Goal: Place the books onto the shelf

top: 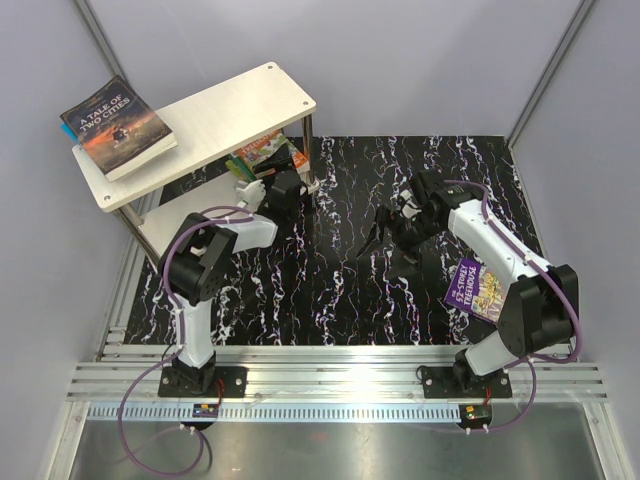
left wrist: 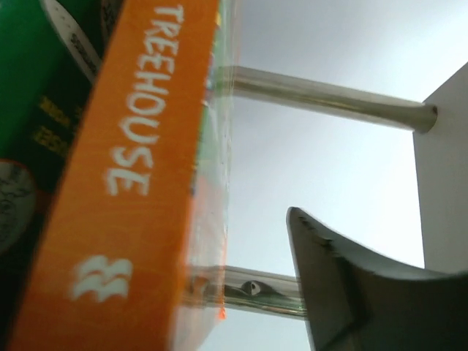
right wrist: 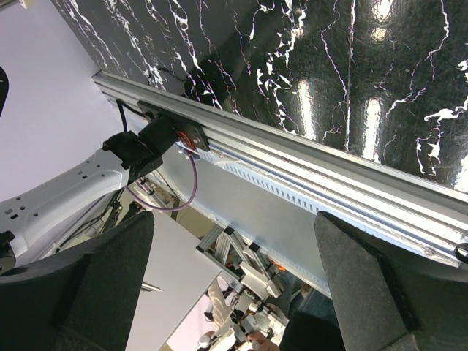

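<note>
The shelf [top: 225, 115] stands at the back left. On its top board lies the dark book "A Tale of Two Cities" [top: 118, 127]. Green and orange books [top: 265, 152] lie on the lower board. My left gripper [top: 263, 182] is at the front edge of that lower board. In the left wrist view an orange "Treehouse" book [left wrist: 124, 183] fills the left, with a green one [left wrist: 29, 73] beside it. One dark finger [left wrist: 351, 289] stands apart from the orange book, so the jaws are open. My right gripper [top: 383, 232] [right wrist: 230, 292] hangs open and empty over mid-table. A purple book [top: 478, 290] lies at the right.
Steel posts [left wrist: 329, 99] [left wrist: 256, 289] of the shelf cross the left wrist view, with a pale board [left wrist: 446, 183] at the right. The black marbled tabletop [top: 340, 290] ends at a metal rail [right wrist: 307, 168] along the near edge. Grey walls enclose the table.
</note>
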